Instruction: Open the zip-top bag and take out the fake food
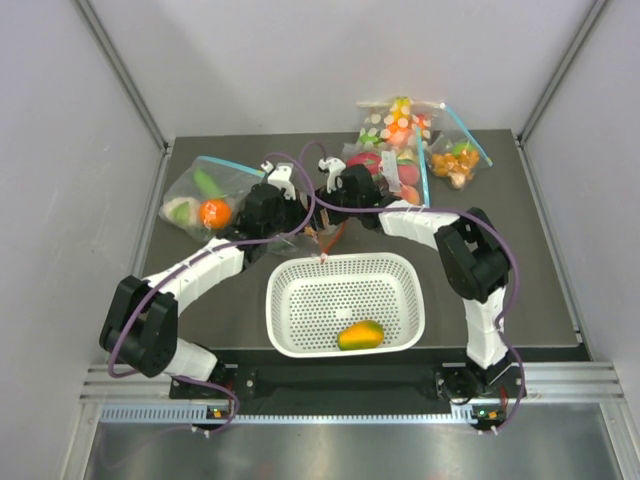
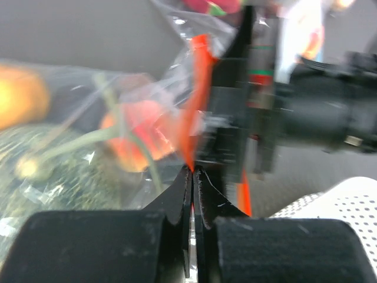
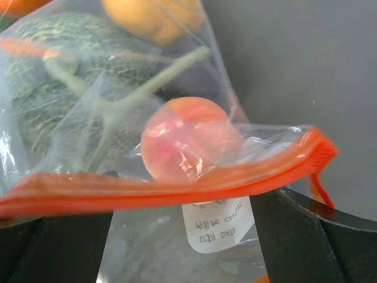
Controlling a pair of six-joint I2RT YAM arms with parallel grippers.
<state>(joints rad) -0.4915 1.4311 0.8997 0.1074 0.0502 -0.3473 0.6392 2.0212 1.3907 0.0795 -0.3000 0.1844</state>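
From above, the dark tabletop (image 1: 500, 300) carries a white perforated basket (image 1: 330, 290) at lower centre, with a yellow-orange mango (image 1: 360, 335) lying in its near part. Just above the basket's far rim, the left hand (image 1: 268, 210) and the right hand (image 1: 345, 185) meet at the zip-top bag (image 1: 333, 236), of which mostly the red-orange strip shows between them. A blue-zipped bag (image 1: 200, 190) lies at the left of the frame, and more filled bags (image 1: 405, 130) sit at the upper right. In the left wrist view, the left hand (image 2: 191, 171) is clenched, its fingertips pinching the bag's red-orange zip strip (image 2: 197, 100), which rises up the centre of the frame. Behind the strip, through crinkled plastic, sit an orange-red peach (image 2: 138, 138) and a green melon (image 2: 47, 171), both blurred. In the right wrist view, the right hand (image 3: 177, 206) is released, its fingers wide apart at the bottom corners, and the zip strip (image 3: 177, 186) runs across the frame just above them. The peach (image 3: 188, 141) sits at centre inside the bag, the melon (image 3: 59, 88) at upper left, and a white label (image 3: 218, 224) below the strip.
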